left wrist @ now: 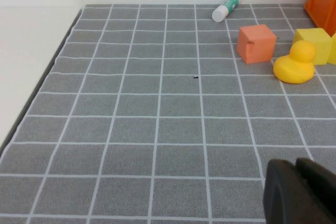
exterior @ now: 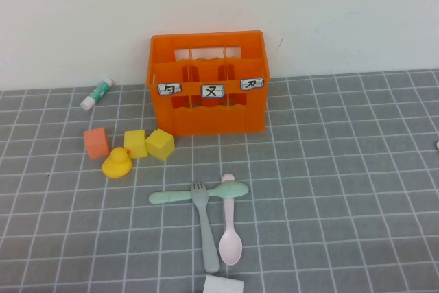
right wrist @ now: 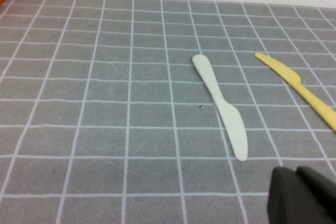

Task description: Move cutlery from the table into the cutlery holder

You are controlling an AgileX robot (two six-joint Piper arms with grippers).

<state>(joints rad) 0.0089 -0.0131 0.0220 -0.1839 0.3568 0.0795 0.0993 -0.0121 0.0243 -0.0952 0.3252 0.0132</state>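
We're at the start: nothing is in the bright orange slotted plastic crate (exterior: 208, 84) yet, as far as the high view shows; its compartments look empty, though their floors are hidden.

All three target pieces sit in a cluster on the grey white-gridded desk (exterior: 343, 190), in front of the crate and well apart from it:
- matte mint-green plastic spoon (exterior: 199, 193), lying crosswise
- grey-green plastic fork (exterior: 205, 226), lying over the mint spoon's handle
- pale pink plastic spoon (exterior: 229, 228), its handle running under the mint spoon's bowl

Left gripper (left wrist: 302, 192): shut, empty, hovering over bare desk on the left side, near the yellow rubber duck (left wrist: 295, 63), salmon foam cube (left wrist: 256, 43), yellow blocks (left wrist: 313, 44) and white-and-green glue stick (left wrist: 225, 8).

Right gripper (right wrist: 302, 195): shut, empty, over the right side, with a white plastic knife (right wrist: 220, 105) and a yellow plastic knife (right wrist: 302, 89) lying ahead of it. Neither arm shows in the high view.

Our read of the next move: open one gripper and bring it over the cluster. Fork looks the cleanest first pick, being on top. The fork crosses the mint spoon, so lifting the mint one first would likely drag the fork.
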